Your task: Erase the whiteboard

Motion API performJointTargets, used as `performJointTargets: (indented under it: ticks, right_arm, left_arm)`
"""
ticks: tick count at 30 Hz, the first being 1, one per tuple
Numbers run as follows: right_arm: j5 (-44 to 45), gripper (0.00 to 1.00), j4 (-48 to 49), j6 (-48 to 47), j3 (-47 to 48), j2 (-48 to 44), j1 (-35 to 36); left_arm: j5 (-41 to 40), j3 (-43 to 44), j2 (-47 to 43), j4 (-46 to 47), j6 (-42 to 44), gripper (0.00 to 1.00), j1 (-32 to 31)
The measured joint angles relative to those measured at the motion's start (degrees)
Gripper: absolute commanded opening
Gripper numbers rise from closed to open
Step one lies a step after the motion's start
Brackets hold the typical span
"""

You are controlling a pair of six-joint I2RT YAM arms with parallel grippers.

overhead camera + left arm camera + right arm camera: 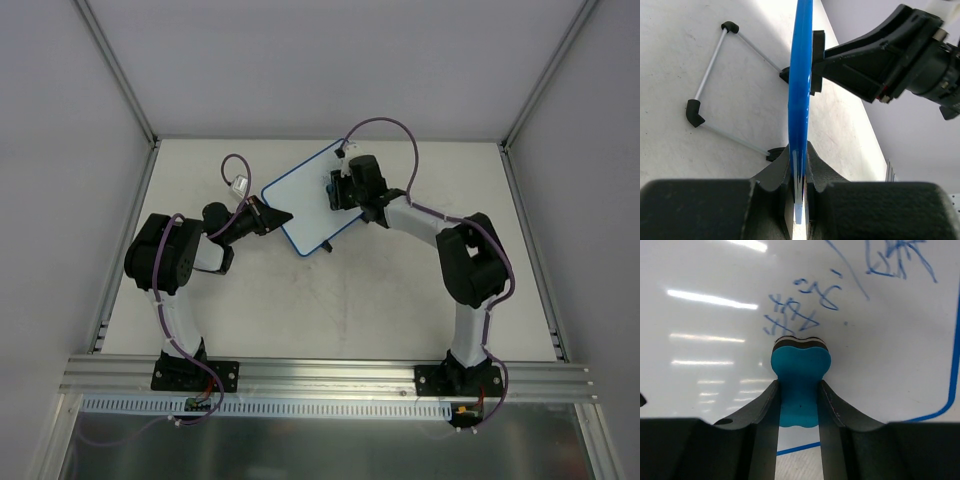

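Observation:
The whiteboard (305, 200), white with a blue rim, is raised off the table at a slant. My left gripper (277, 218) is shut on its left edge; in the left wrist view the blue rim (801, 90) runs edge-on between the fingers (800, 192). My right gripper (340, 188) is shut on a small blue eraser (801, 362), whose dark felt end presses against the board face (715, 340). Blue scribbles (790, 315) sit just above the eraser, with more writing (897, 257) at the upper right. The board's wire stand with black feet (695, 112) shows behind it.
The purple cable of my left arm's wrist camera loops left of the board. Aluminium posts and grey walls enclose the table (340, 310), and a metal rail (330, 375) runs along the near edge by both arm bases.

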Motion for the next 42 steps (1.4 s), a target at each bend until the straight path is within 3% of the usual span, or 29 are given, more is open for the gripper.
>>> performJointTargets:
  ticks: [10, 21, 28, 42]
  right_arm:
    - [4.24, 0.00, -3.52, 9.09, 0.00, 0.07, -2.25]
    - [12.46, 0.00, -9.55, 2.19, 9.29, 3.65, 5.09]
    - [8.44, 0.00, -9.79, -2.25, 13.62, 4.96, 9.94]
    - [3.10, 0.00, -10.51, 1.33, 15.13, 5.77, 7.91]
  left_arm:
    - [0.20, -0.22, 0.00, 0.48, -0.24, 0.00, 0.07]
    - [1.03, -0.26, 0.00, 0.50, -0.68, 0.00, 1.14]
    - [1.05, -0.26, 0.02, 0.48, -0.90, 0.00, 1.14]
    - [0.92, -0.26, 0.02, 0.48, -1.14, 0.00, 1.14]
